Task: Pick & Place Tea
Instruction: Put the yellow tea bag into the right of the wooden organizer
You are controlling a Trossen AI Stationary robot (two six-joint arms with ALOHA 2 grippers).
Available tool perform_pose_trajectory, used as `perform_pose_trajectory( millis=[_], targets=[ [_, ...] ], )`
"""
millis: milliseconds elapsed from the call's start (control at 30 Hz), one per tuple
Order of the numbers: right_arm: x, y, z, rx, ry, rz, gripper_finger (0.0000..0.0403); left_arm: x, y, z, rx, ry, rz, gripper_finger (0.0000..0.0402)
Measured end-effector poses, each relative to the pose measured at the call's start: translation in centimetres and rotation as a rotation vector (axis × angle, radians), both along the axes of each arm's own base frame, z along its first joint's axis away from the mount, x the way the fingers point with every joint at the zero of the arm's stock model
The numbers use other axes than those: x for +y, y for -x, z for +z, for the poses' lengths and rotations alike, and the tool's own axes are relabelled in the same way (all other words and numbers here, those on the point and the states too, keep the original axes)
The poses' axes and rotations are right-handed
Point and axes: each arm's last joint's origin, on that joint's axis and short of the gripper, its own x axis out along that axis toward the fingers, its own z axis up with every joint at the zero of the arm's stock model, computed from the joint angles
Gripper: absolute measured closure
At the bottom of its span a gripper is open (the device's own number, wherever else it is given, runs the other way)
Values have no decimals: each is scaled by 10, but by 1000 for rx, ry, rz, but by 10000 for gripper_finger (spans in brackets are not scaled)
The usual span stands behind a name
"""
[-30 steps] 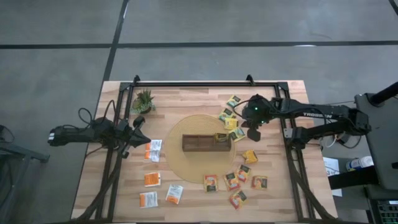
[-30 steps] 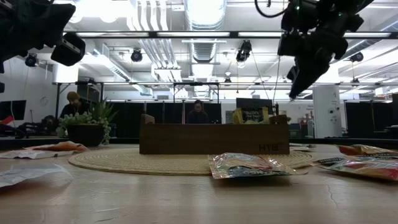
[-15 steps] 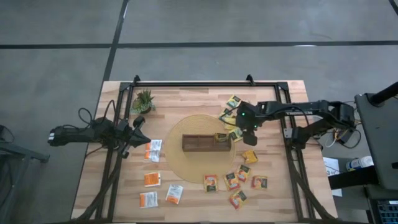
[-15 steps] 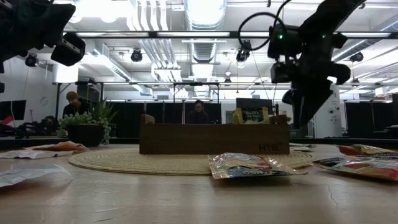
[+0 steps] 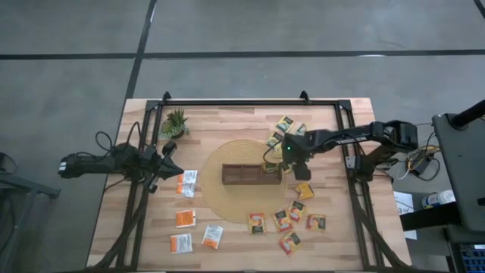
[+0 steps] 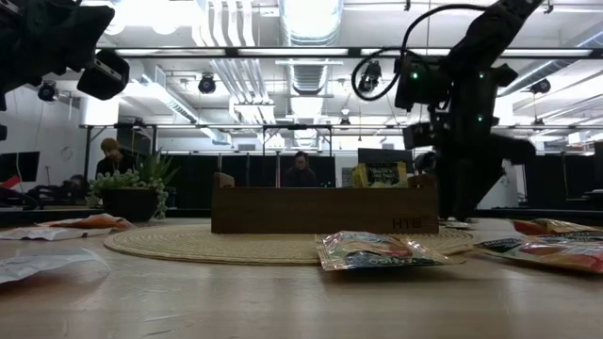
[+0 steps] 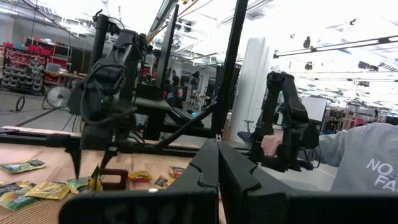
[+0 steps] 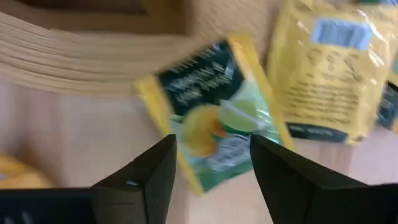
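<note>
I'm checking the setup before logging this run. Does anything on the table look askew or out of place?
Mostly the tea sachets: they lie scattered loose at odd angles on both sides of the wooden tray. One yellow-green sachet lies tilted, partly on the round mat's edge, under the right gripper, which is open. Nothing looks damaged.

Spiky green potted plant (image 5: 175, 121) near wooden table's (image 5: 227, 246) far-left corner; dark divided tray (image 5: 250, 175) on round woven mat (image 5: 231, 203)

The tray (image 5: 249, 174) lies on the round mat (image 5: 220, 199) at mid-table; the potted plant (image 5: 175, 122) stands behind-left. Tea sachets (image 5: 286, 220) scatter right and front; more sachets (image 5: 186, 218) lie left.
</note>
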Motion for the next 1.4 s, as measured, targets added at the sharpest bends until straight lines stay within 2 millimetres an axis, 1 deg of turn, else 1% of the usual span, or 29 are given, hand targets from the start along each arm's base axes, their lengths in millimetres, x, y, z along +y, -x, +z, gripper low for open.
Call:
perform_pose_trajectory(
  millis=[133, 233, 367, 500, 533, 600, 700, 833, 1000, 1167, 1400],
  targets=[
    [-2, -4, -10, 34, 30, -20, 207, 0, 0, 0, 0, 0, 0, 402],
    [-3, -6, -18, 65, 37, -37, 229, 0, 0, 0, 0, 0, 0, 402],
    [-4, -7, -20, 72, 44, -63, 289, 0, 0, 0, 0, 0, 0, 402],
    [-2, -1, -8, 33, 32, -88, 368, 0, 0, 0, 0, 0, 0, 402],
    [-1, 1, -4, 27, 26, -88, 380, 0, 0, 0, 0, 0, 0, 402],
    [1, 8, 4, 25, 20, -81, 383, 0, 0, 0, -1, 0, 0, 402],
    [2, 13, 23, -33, 35, -83, 385, 0, 0, 0, -1, 0, 1, 402],
    [6, 21, 41, -99, 55, -69, 387, 0, 0, 0, 0, 0, 0, 402],
    [19, 25, 58, -157, 169, -3, 388, 0, 0, 0, 0, 0, 0, 402],
    [37, 20, 73, -160, 286, 54, 389, 0, 0, 0, 0, 0, 0, 402],
    [65, -2, 89, -126, 410, 126, 389, 0, 0, 0, 0, 0, 0, 402]
  ],
)
